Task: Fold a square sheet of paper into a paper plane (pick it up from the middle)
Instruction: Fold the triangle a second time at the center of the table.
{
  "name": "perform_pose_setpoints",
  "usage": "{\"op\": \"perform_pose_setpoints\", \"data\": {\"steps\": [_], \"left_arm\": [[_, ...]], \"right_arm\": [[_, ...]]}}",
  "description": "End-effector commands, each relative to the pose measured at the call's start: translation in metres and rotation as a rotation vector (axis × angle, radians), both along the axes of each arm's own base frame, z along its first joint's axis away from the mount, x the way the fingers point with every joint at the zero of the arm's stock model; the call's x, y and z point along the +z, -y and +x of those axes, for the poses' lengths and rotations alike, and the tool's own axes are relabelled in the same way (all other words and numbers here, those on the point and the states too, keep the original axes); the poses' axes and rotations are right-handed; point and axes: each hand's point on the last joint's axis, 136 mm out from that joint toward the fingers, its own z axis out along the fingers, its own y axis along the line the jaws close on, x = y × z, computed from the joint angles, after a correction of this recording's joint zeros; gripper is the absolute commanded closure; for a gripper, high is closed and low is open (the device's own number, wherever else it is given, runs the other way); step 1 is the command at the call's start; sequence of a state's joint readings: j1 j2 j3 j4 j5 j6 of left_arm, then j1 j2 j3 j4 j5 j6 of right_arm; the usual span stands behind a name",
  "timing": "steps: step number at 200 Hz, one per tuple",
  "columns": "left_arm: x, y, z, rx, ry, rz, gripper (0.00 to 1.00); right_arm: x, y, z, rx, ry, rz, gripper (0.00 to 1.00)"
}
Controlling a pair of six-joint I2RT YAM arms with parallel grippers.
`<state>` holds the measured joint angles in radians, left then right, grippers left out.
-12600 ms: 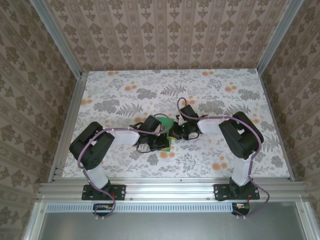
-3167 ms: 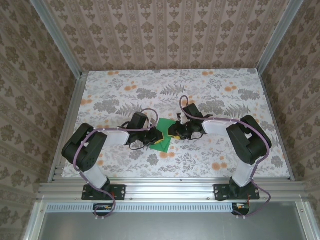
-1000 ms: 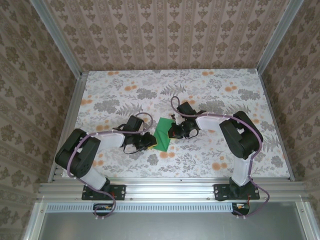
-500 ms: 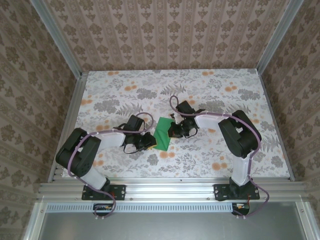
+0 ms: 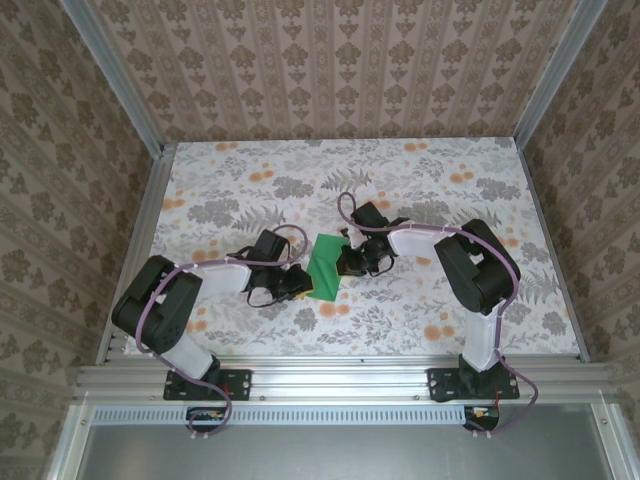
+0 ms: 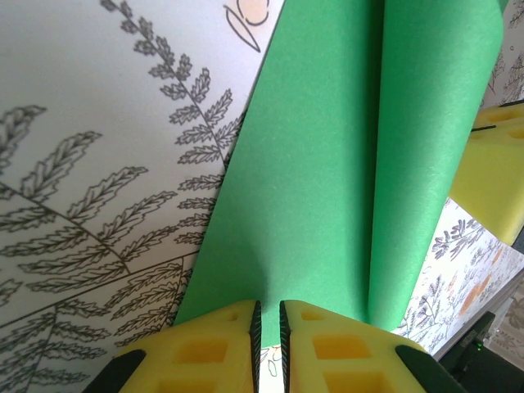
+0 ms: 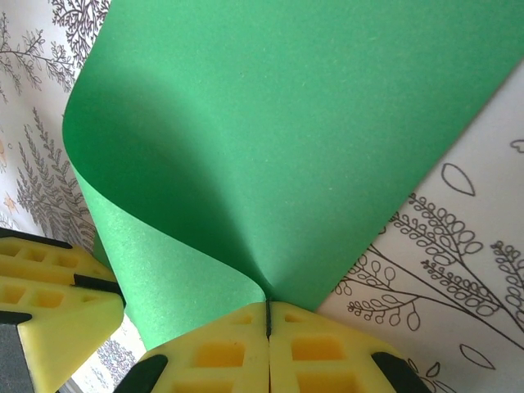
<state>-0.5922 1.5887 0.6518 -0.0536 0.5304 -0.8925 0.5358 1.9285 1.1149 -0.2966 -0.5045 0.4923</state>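
The square sheet of paper [image 5: 324,264], bright green, lies mid-table between both grippers. Its right part is lifted and curls over toward the left. My right gripper [image 5: 347,262] is shut on that raised edge. In the right wrist view the paper [image 7: 286,123] bends up out of the pinched jaws of the right gripper [image 7: 268,301]. My left gripper [image 5: 303,287] sits low at the sheet's near-left edge. In the left wrist view the left gripper [image 6: 267,304] keeps a slim gap between its jaws, at the edge of the paper [image 6: 327,164]; table shows through the gap.
The floral tablecloth [image 5: 230,190] spreads out around the sheet. Patterned walls and aluminium rails [image 5: 330,378] bound the table. The right gripper's yellow finger [image 6: 495,164] shows at the right edge of the left wrist view, close to the paper's curl.
Since about three seconds ago the right gripper has stayed at its side of the sheet, and the left arm has drawn back left. Over the last second almost nothing moved.
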Motion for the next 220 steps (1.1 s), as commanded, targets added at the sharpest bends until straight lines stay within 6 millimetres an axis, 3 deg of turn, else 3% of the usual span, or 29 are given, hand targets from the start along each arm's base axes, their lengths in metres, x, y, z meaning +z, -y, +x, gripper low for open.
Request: {"op": "perform_pose_setpoints", "data": {"steps": [1,70,117,135,220], "left_arm": [[0.001,0.001,0.001,-0.021,-0.005,0.003,0.83],[0.009,0.006,0.005,-0.037,0.014,-0.018,0.83],[0.055,0.028,0.025,-0.047,0.122,-0.148,0.79],[0.063,0.037,0.027,-0.057,0.144,-0.179,0.79],[0.038,0.065,0.019,-0.096,0.074,-0.193,0.84]], "right_arm": [[-0.002,0.001,0.003,0.01,-0.001,-0.021,0.92],[-0.012,0.004,0.0,0.012,-0.03,-0.052,0.92],[-0.022,0.012,-0.004,0.007,-0.055,-0.099,0.92],[-0.023,0.012,-0.004,0.008,-0.058,-0.102,0.92],[-0.026,0.011,-0.005,0.005,-0.072,-0.102,0.92]]}}
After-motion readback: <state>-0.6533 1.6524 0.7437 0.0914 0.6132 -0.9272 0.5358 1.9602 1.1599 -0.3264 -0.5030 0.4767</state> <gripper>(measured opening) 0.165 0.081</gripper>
